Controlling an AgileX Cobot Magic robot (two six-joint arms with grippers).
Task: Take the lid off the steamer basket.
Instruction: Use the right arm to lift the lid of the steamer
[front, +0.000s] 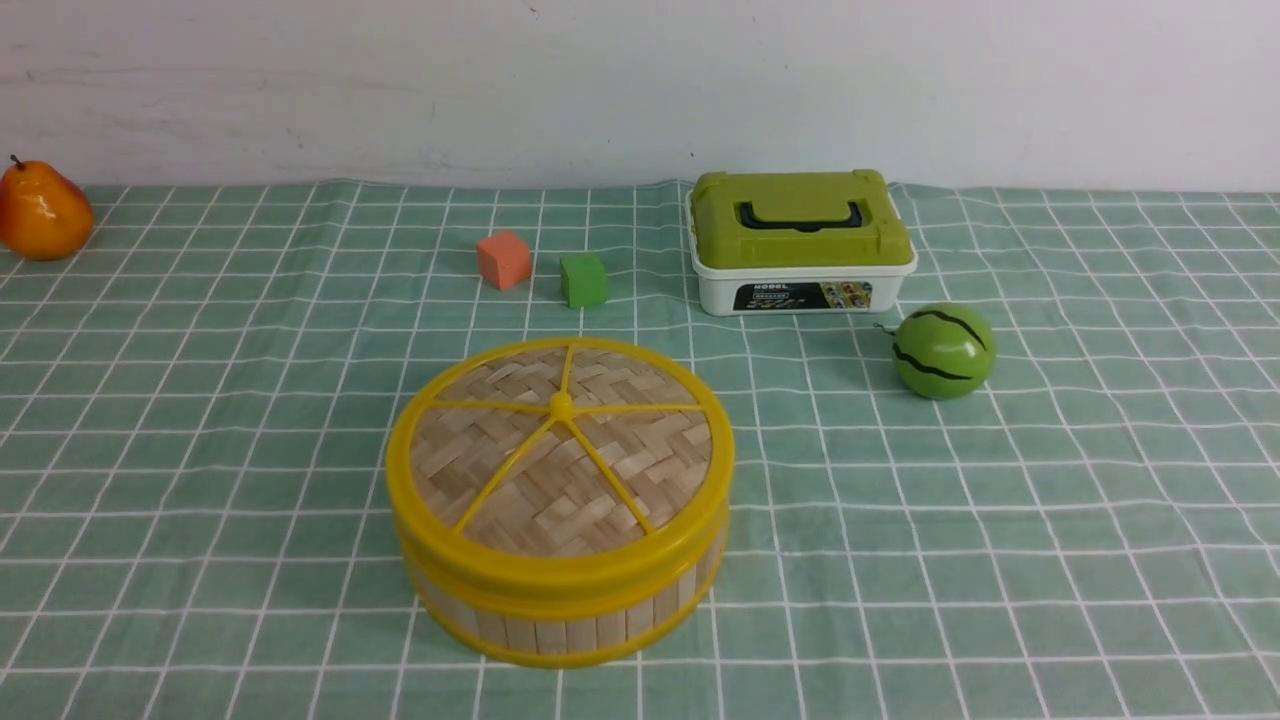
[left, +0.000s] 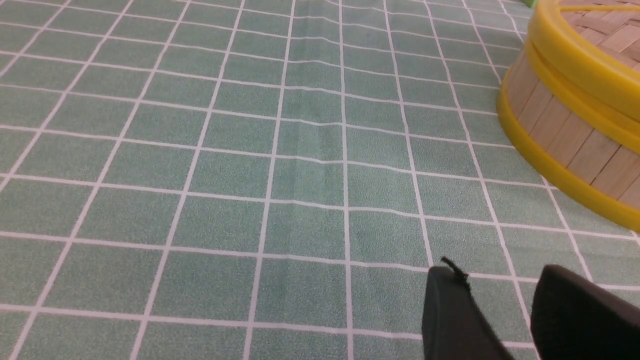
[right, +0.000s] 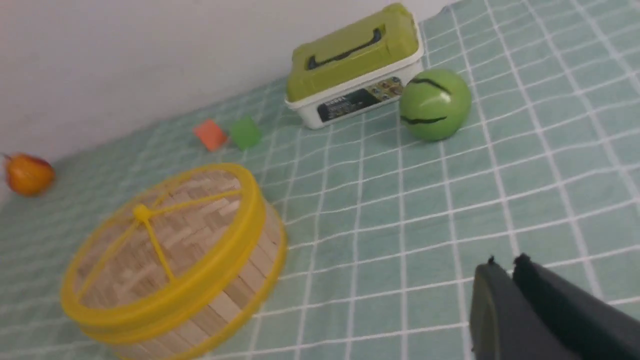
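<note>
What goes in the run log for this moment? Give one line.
lid: on basket | left gripper: open, empty | right gripper: shut, empty | lid untouched

Right gripper (right: 506, 261): matte black fingers (right: 555, 305)

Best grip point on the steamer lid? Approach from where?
Probably the centre knob, from above: the lid lies flat, seated on the steamer basket, and the knob is its one raised part. The rim sits close on the basket's, leaving little side purchase.
</note>
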